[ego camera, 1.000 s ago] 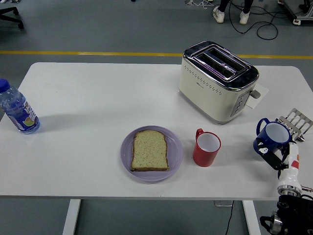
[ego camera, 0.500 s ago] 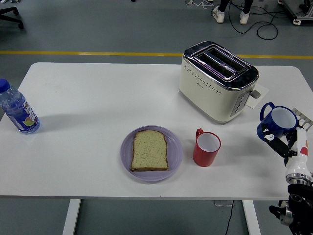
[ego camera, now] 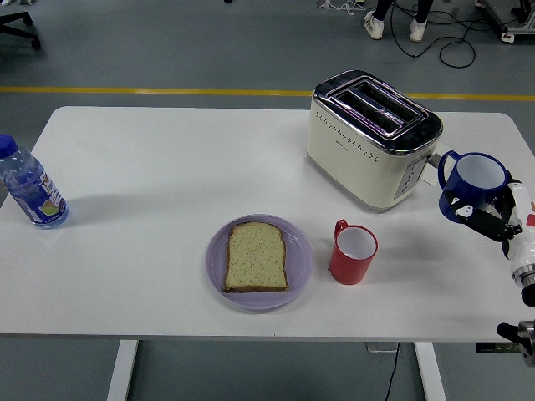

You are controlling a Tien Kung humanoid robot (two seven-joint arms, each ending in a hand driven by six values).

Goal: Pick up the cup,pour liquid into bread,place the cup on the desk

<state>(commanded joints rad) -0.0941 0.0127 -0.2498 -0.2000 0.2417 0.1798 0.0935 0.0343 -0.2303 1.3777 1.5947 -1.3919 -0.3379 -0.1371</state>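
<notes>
You are looking down over a white bench. At its right side your right hand comes in from the right edge with its fingers closed around a blue cup, holding it lifted above the bench surface, just to the right of a cream and chrome toaster. The cup is upright with its white inside showing, and its handle points left toward the toaster. Near the front middle of the bench sits a lilac plate with one slice of bread lying flat on it. Just to the right of the plate, close but not touching, stands a red mug with a white interior, its handle turned toward the back left. At the far left edge a clear water bottle with a blue cap stands well apart from everything else. Beyond the bench, a yellow line crosses the grey floor.
</notes>
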